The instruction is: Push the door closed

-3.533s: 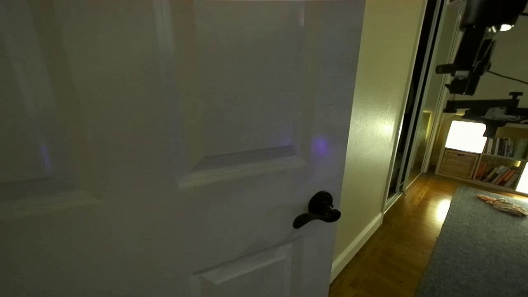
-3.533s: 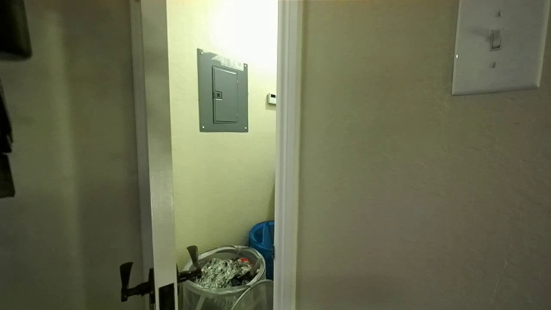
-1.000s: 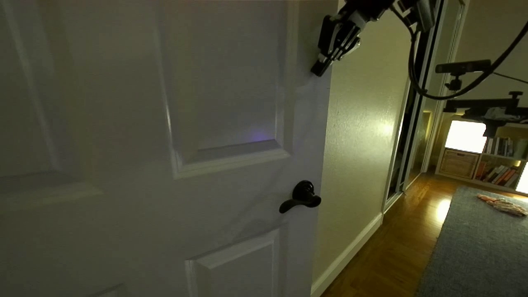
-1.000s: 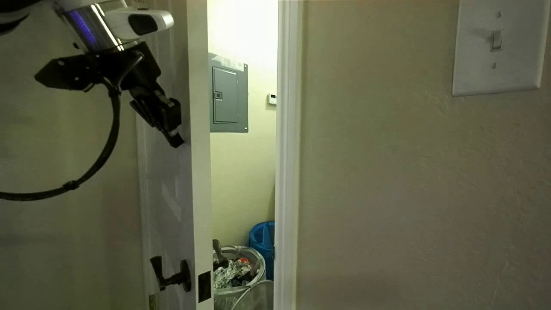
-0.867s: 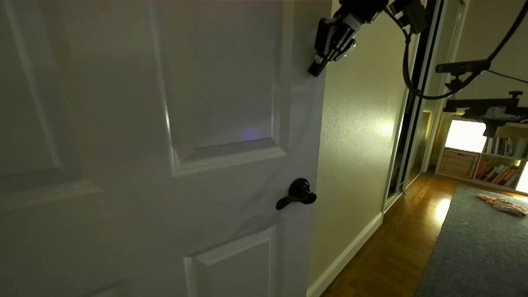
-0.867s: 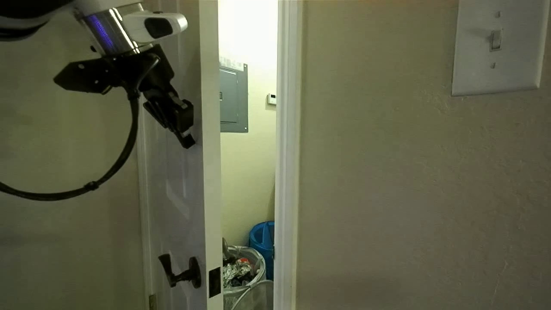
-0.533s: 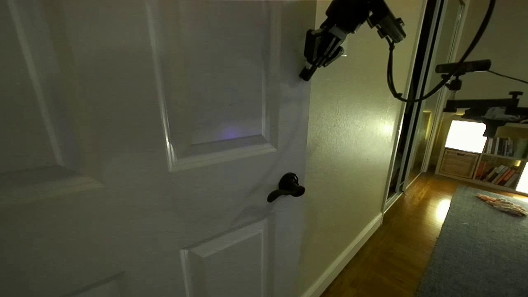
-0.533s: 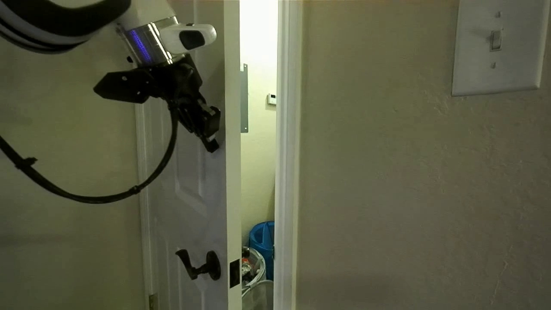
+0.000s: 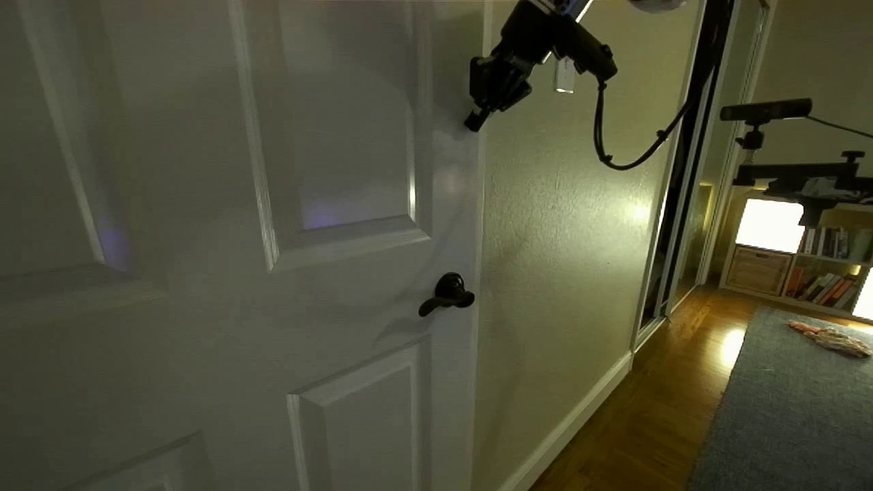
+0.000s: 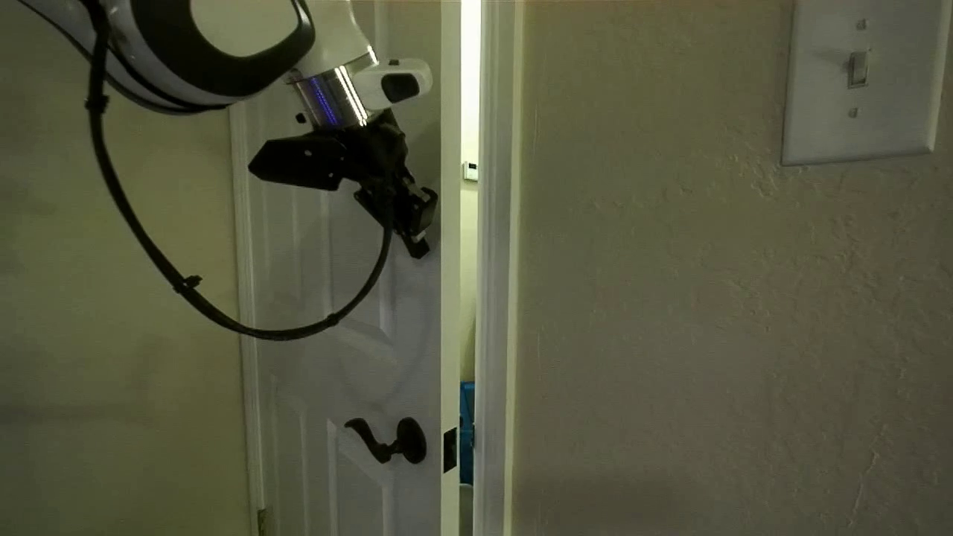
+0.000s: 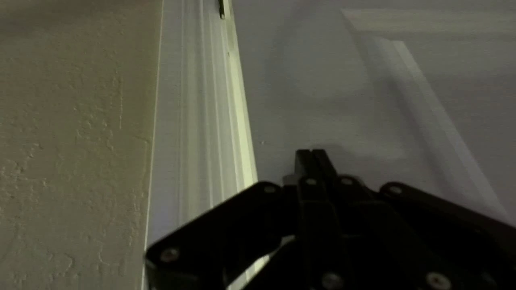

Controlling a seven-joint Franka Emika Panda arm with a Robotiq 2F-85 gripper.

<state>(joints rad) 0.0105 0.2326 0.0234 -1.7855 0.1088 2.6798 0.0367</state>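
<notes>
The white panelled door [image 9: 354, 307] fills much of an exterior view, its black lever handle [image 9: 448, 294] near the free edge. Elsewhere the same door [image 10: 406, 350] stands slightly ajar, a narrow lit strip showing between its edge and the frame. My gripper [image 10: 418, 251] points down at the door's face, above the handle and close to the free edge. Its fingertips [image 9: 472, 123] are at the surface or very near it. In the wrist view the gripper [image 11: 311, 151] is shut, finger pads together, nothing between them, and the door surface [image 11: 322, 80] lies just beyond.
The white door frame [image 10: 497, 298] borders the gap, with a wall and light switch [image 10: 858, 68] beside it. Through the gap a bit of a blue bin [image 10: 467, 424] shows. A black cable [image 10: 275, 333] loops below the arm. A grey rug [image 9: 784, 409] lies on the floor.
The arm has come into view and moved toward the frame together with the door. The door has swung inward, and its gap has shrunk from wide to narrow. The gripper stayed shut over the last second.
</notes>
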